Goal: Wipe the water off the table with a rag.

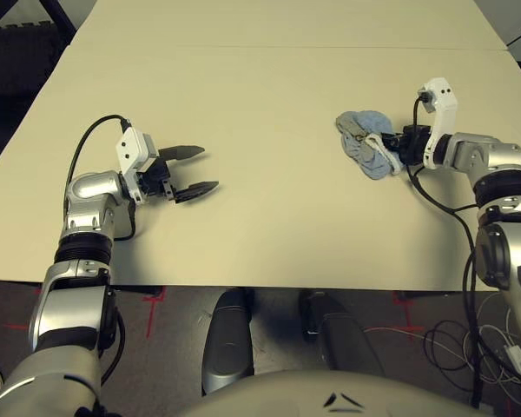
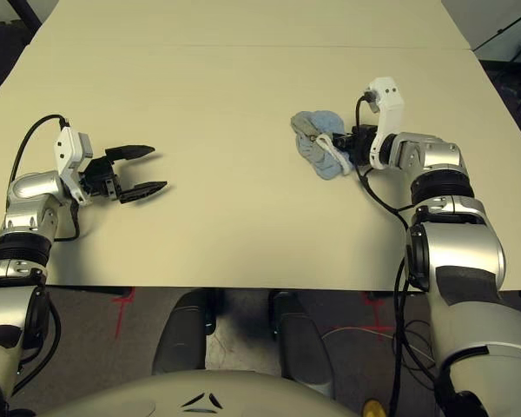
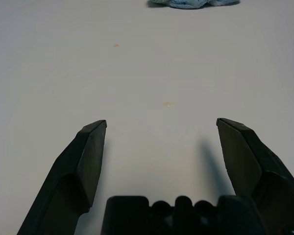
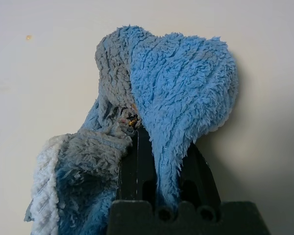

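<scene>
The light blue rag (image 1: 366,142) lies bunched on the right side of the cream table (image 1: 269,113). My right gripper (image 1: 392,146) is shut on the rag (image 4: 181,83), whose terry folds drape over its black fingers (image 4: 137,161). My left gripper (image 1: 195,172) hovers open over the left part of the table, with nothing between its fingers (image 3: 88,156). Small yellow-orange water spots (image 3: 168,104) lie on the tabletop ahead of the left gripper, with another droplet (image 3: 116,46) further on. One tiny water spot (image 4: 28,37) also sits beyond the rag.
A thin seam line (image 1: 286,48) crosses the far part of the table. Black cables (image 1: 434,200) trail from my right wrist across the table's near edge. Dark floor mats (image 1: 17,61) lie past the left edge.
</scene>
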Robot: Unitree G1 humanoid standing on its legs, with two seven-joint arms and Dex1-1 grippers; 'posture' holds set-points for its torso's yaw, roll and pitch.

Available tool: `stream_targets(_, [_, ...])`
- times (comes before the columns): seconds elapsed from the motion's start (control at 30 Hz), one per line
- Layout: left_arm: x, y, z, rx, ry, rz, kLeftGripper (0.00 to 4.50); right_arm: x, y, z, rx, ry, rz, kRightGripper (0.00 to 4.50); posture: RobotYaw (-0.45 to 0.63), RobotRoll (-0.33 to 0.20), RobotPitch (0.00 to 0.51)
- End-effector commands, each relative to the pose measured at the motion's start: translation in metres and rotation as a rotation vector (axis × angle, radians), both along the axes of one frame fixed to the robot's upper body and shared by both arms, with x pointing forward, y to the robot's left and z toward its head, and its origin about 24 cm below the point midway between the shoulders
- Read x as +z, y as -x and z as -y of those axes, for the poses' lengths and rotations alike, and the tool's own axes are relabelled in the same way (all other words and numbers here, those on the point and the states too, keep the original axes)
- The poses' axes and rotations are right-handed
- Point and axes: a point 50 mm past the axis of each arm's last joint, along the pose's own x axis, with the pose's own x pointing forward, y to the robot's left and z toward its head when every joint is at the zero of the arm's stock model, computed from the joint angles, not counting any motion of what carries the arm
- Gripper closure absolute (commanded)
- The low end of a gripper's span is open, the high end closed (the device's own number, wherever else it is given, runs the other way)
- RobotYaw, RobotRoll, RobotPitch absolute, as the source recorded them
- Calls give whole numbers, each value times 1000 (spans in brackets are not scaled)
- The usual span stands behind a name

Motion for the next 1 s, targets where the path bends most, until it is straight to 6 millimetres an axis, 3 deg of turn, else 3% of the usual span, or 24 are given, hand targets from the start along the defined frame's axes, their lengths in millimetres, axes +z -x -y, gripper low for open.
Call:
stream_targets(0.03, [-3,-1,3,-23,-19,-9,0,-12,6,13,-61,31,-52,4318,-11,0,199])
stream_targets(0.43, [7,-4,14,-86,-24,21,0,-14,4,3,-36,17,-48,4320,-17,0,192])
stream_targets(0.6, [8,-5,15,-86,-23,26,0,-5,4,11,-49,-1,-30,4320,-11,0,190])
stream_targets(0.8, [16,-11,12,-14,52,30,0,48,6,19,11,-242,98,4321,13,0,189])
stream_targets(1.0, [24,-14,5,60,113,34,0,77,26,42,37,-223,132,4321,36,0,198])
